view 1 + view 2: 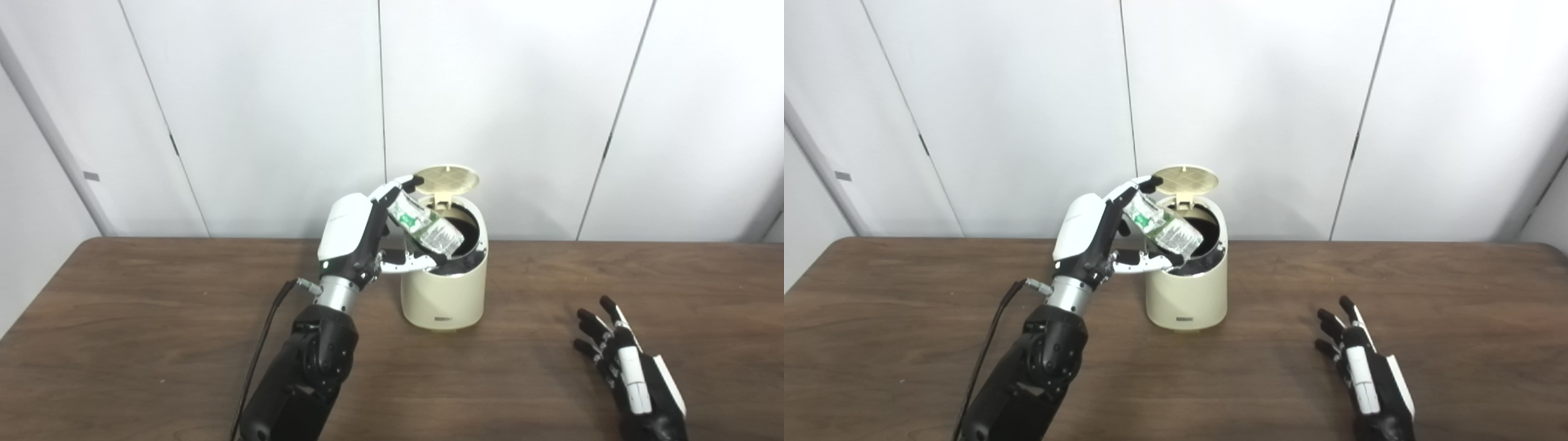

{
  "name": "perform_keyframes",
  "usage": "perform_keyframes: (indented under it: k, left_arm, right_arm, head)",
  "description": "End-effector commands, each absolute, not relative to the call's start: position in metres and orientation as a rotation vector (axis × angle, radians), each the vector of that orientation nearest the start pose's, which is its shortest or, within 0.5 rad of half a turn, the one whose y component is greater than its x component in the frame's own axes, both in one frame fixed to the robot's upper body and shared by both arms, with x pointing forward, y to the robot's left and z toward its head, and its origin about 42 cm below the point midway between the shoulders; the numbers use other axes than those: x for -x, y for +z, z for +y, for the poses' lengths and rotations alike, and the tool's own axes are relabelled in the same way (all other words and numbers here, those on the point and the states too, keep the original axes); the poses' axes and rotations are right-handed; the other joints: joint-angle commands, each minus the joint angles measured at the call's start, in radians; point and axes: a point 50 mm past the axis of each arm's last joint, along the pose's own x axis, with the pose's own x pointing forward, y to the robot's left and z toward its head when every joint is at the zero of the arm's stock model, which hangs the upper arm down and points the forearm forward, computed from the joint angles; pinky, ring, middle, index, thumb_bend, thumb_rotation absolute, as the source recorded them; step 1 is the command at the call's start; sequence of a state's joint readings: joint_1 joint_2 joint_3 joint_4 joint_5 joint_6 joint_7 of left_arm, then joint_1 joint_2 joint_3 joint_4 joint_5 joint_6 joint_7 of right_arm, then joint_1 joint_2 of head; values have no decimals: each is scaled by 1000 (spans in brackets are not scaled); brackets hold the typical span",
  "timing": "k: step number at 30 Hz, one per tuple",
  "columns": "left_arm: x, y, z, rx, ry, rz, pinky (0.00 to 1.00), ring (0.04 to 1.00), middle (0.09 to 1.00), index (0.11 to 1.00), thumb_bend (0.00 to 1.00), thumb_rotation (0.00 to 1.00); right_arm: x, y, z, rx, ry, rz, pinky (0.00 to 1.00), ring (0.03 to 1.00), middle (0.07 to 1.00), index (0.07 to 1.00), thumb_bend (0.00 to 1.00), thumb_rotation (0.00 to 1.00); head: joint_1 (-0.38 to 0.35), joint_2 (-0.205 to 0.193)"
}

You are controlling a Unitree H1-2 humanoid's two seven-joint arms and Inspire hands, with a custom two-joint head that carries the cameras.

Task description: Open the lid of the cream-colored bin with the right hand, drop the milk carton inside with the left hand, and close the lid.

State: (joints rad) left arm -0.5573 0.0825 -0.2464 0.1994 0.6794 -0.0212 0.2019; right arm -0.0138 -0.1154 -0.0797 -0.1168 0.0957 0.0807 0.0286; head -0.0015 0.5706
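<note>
Tilting milk carton (pixel 422 228) over bin (pixel 445 294) rim, left hand (pixel 355 239) gripping

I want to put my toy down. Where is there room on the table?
Bare table lies left of the left hand, and between the bin and the right hand. It's crowded at the bin, where the left hand holds the carton.

bin (pixel 446 288) mid-table (pixel 153 318), lid (pixel 447 179) up behind, carton (pixel 422 228) over its mouth, right hand (pixel 631 367) well right
</note>
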Motion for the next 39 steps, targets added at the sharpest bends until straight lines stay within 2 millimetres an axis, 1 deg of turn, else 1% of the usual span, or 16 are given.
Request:
perform_keyframes:
  k: [1,5,8,10,12,13,14,15,16,17,19,21,24,31,39]
  left_arm:
    - [-427,256,118,-791,-57,-625,391,529,787,819,883,180]
    - [-426,258,118,-786,-51,-647,376,508,760,790,855,142]
    - [-424,259,119,-783,-46,-656,368,495,739,775,840,134]
    - [-424,258,119,-769,-33,-672,359,480,714,752,830,118]
    - [-423,258,119,-752,-14,-702,349,463,679,723,809,78]
    - [-423,258,119,-736,-7,-722,337,447,645,696,787,32]
    - [-423,258,120,-718,-2,-744,328,430,609,638,722,21]
    - [-423,258,120,-704,4,-768,325,418,557,568,623,22]
    - [-423,258,120,-693,9,-787,325,403,464,519,554,7]
    - [-423,258,121,-677,11,-803,326,402,455,515,548,5]
    - [-423,258,121,-642,9,-818,353,406,488,516,512,1]
    - [-423,258,120,-622,9,-825,364,407,501,516,502,0]
    - [-423,258,119,-607,12,-836,363,398,500,512,500,0]
    - [-422,255,118,-596,8,-843,345,387,497,528,498,0]
    - [-423,253,118,-587,18,-858,334,386,502,527,497,0]
  right_arm:
    - [-293,140,-259,12,-14,-90,859,919,881,966,660,929]
    - [-293,140,-258,15,-6,-93,849,915,879,969,656,929]
    - [-292,140,-258,18,-4,-90,847,916,880,970,657,936]
    - [-292,141,-257,19,-5,-90,833,907,877,968,648,937]
    - [-292,141,-257,25,1,-92,831,905,877,968,641,942]
    - [-293,141,-257,24,3,-92,831,904,877,969,638,945]
    - [-293,141,-257,22,4,-92,839,907,877,968,640,942]
    - [-293,141,-257,21,5,-93,841,908,877,966,642,940]
    - [-293,141,-257,22,5,-94,833,906,875,962,643,940]
    - [-293,141,-256,23,5,-94,832,905,875,961,642,940]
    - [-293,142,-256,20,7,-93,832,903,876,958,638,941]
    - [-293,141,-256,19,9,-92,837,905,877,957,635,942]
    - [-293,140,-256,18,8,-91,866,916,876,953,647,936]
    - [-292,141,-255,14,5,-81,854,912,874,949,635,938]
    - [-293,139,-253,7,12,-82,867,908,873,948,634,931]
  head:
    - [0,1]
    - [0,1]
    - [0,1]
    - [0,1]
    - [0,1]
    - [1,2]
    - [1,2]
    - [1,2]
    - [1,2]
    - [1,2]
    - [1,2]
    - [1,1]
    - [1,1]
    - [2,2]
    - [4,-4]
